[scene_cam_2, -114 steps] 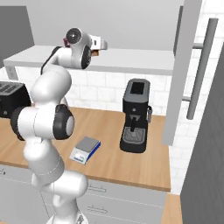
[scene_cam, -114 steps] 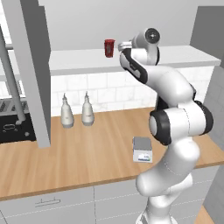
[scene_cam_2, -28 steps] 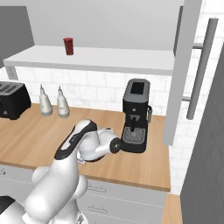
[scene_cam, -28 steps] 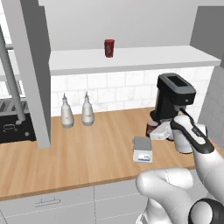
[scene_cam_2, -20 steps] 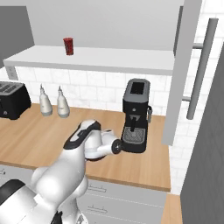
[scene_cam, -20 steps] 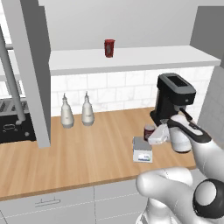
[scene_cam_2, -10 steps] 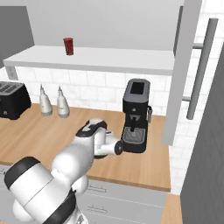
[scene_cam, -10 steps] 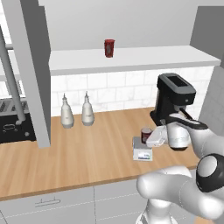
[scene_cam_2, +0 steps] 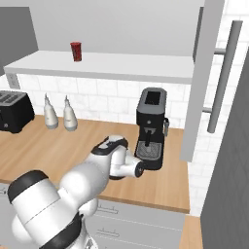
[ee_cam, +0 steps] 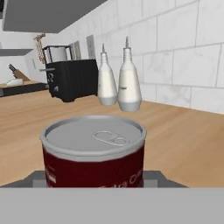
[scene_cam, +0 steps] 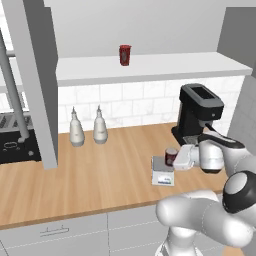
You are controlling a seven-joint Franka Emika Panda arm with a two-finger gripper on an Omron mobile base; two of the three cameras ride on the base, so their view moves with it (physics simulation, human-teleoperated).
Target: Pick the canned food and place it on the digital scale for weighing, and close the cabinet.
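We record the canned food point(ee_cam: 93, 159) dark red with grey top, digital scale point(scene_cam: 162, 169) grey and white, desk point(scene_cam: 90, 175) light brown woodgrain, toaster point(ee_cam: 72, 79) black.

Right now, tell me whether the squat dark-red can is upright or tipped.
Upright. The squat dark-red can shows its flat pull-tab lid on top in the hand view, and is held upright over the edge of the flat grey scale in the left base view.

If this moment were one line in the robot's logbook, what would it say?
canned food: over digital scale's edge | tool: holding can | cabinet: door open | next: set can on scale
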